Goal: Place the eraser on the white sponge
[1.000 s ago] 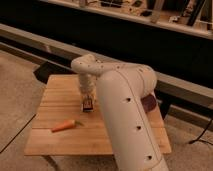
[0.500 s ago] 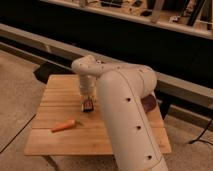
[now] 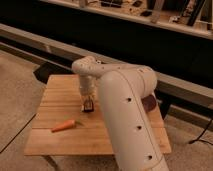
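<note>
Gripper (image 3: 88, 102) low over wooden slatted table (image 3: 60, 100), clamped on small dark orange-striped eraser (image 3: 89, 106); orange carrot (image 3: 64, 125) at seven o'clock.

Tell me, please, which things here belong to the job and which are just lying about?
Job:
- eraser, on the table under the end effector
- end effector, low over the table's middle
- white sponge: not visible

Lying about:
- carrot, front left
- dark object, behind the arm
</note>
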Available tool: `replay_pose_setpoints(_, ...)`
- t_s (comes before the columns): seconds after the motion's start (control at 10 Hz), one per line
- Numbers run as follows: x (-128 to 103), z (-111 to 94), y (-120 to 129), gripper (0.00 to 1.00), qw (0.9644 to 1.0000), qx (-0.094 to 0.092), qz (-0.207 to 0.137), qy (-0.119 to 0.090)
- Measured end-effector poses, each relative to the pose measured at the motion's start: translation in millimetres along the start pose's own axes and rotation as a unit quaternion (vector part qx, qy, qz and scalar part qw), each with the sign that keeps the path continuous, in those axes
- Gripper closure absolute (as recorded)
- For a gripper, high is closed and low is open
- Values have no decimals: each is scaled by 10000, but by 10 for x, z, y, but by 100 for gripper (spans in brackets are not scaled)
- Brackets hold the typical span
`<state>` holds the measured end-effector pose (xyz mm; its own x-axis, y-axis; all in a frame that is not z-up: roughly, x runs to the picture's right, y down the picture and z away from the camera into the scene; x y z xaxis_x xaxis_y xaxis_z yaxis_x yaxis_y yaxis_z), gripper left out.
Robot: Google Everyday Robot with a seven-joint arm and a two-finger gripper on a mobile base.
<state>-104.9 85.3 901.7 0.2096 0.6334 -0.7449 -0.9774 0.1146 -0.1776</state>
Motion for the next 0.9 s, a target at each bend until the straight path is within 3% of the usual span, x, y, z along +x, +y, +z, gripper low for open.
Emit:
replay_pose_setpoints(0.7, -20, -132, -29, 20, 9998, -98, 115, -121)
replay_pose_setpoints(0.9, 13, -421, -62, 20, 9997, -52, 68, -208)
